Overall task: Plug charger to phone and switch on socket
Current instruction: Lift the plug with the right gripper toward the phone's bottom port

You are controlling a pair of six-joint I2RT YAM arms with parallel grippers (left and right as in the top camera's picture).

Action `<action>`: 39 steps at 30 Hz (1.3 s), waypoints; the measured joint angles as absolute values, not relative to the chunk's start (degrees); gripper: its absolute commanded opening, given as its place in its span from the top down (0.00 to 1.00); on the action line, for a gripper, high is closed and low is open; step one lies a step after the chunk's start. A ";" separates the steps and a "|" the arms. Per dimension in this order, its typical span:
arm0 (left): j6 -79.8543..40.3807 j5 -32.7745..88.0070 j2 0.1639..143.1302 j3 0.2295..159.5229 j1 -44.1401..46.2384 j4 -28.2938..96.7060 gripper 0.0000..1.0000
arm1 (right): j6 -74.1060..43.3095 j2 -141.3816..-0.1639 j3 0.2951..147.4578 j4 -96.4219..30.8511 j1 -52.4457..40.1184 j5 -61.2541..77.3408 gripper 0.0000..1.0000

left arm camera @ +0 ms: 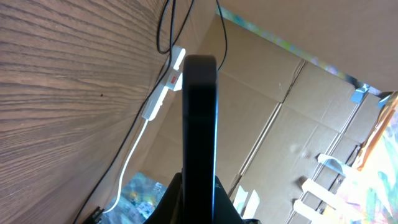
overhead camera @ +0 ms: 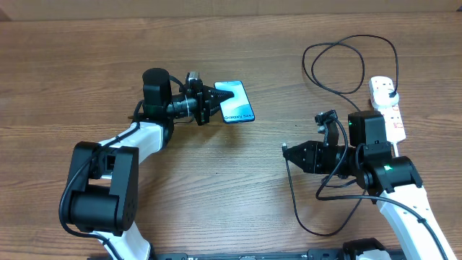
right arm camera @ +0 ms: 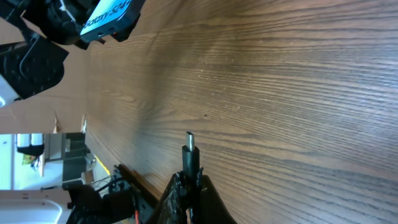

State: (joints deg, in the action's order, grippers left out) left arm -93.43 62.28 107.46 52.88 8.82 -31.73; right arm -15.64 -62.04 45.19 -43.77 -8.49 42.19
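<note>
**Phone and plug tip both held, apart over the table**

Taking the far edge of the overhead view as 12 o'clock, the left gripper [overhead camera: 216,95] sits at about 11 o'clock from the middle of the table [overhead camera: 108,58]. It is clenched on one long side of the phone [overhead camera: 238,105], whose screen faces up; its fingers cover the middle of that side, and the phone's ends point to about 12 and 6 o'clock. In the left wrist view the phone [left arm camera: 199,137] shows edge-on as a dark slab rising from between the fingers.

The right gripper [overhead camera: 289,152], at about 4 o'clock, pinches the small plug tip of the charger [overhead camera: 290,188], with the tip pointing up. In the right wrist view the tip [right arm camera: 189,152] stands above the wood grain, well apart from the phone [right arm camera: 109,15]. Only bare wood lies between them.

The black cable hangs in a loop at 6 o'clock of the right gripper and coils again near the socket [overhead camera: 388,105] at 2 o'clock. The right arm's wrist is just beside the socket's near end. A cardboard wall [left arm camera: 280,81] stands behind the table.
</note>
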 measured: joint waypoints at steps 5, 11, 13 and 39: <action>-93.47 62.30 107.46 52.88 8.82 -31.73 0.95 | -15.53 -62.04 45.19 -43.86 -8.49 43.59 0.96; -92.05 62.30 107.46 52.88 8.82 -31.73 0.96 | -15.38 -62.04 45.19 -43.99 -8.49 46.59 0.96; -90.83 62.28 107.46 52.88 8.82 -31.73 0.96 | -15.33 -62.04 45.19 -43.97 -8.49 47.83 0.96; -80.75 63.70 107.48 52.99 8.82 -40.36 0.96 | -21.63 -80.03 44.88 -17.87 -16.23 62.37 0.96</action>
